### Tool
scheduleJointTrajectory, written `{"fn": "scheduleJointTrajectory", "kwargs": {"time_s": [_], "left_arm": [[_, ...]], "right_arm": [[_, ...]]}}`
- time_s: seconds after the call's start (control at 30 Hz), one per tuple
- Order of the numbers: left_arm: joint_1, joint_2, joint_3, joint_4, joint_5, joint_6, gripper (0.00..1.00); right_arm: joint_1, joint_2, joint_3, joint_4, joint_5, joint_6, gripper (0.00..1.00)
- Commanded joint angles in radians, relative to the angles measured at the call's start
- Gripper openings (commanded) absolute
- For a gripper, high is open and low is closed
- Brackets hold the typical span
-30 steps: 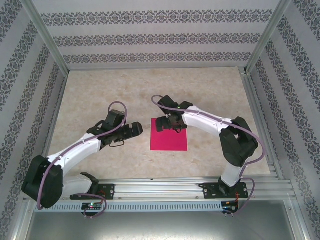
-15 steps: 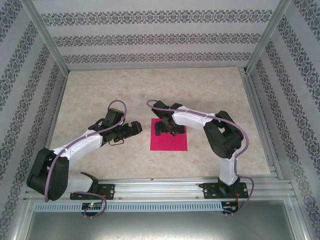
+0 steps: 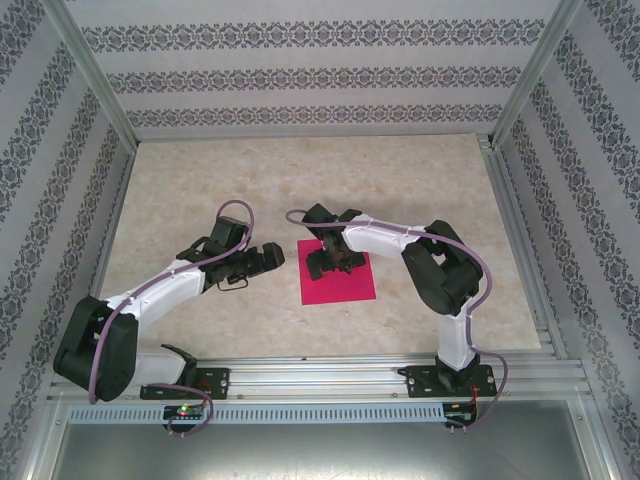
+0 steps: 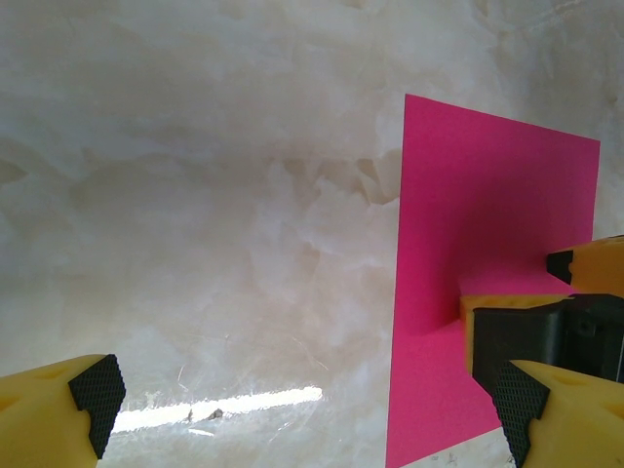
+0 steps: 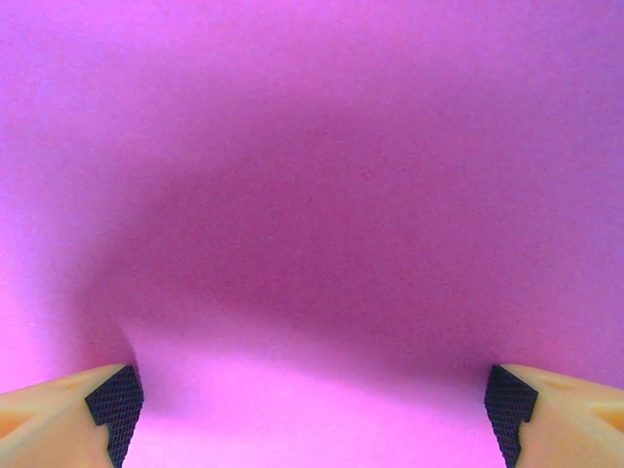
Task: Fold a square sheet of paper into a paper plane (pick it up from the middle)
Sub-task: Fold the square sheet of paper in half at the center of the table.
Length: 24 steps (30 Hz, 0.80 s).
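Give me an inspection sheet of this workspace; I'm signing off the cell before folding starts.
Surface: table, pale marbled top.
Job's things: square sheet of paper, magenta, unfolded, mid-table.
Clutter: nothing seen.
Grippers: left gripper open, hovering beside the sheet's left edge; right gripper open, down over the sheet's far half.
Cables: purple cables looping along each arm, off the paper.
Surroundings: patterned walls; aluminium frame.

Square sheet of paper (image 3: 340, 285): plain magenta-pink, no print. Table (image 3: 200, 180): cream-beige, marbled veining. Walls (image 3: 320, 60): white, bands of grey-purple floral print. 2 arms (image 3: 160, 290): white shells, black joints, lilac cables (image 3: 240, 212). Fingers (image 4: 44, 414): yellow; pads (image 5: 115, 402) black, cross-hatched.
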Motion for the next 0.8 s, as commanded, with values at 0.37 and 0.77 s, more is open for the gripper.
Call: {"fn": "scheduleJointTrajectory", "kwargs": {"time_s": [0.37,0.77], "left_arm": [[0.008,-0.011,0.008,0.028,0.05,-0.01,1.0],[0.008,-0.006,0.024,-0.003,0.046,0.008,1.0]], "right_arm": [[0.011,-0.072,0.021,-0.057,0.039,0.18,0.97],[0.001,0.017,0.05,-0.057,0.036,0.165,0.97]]}}
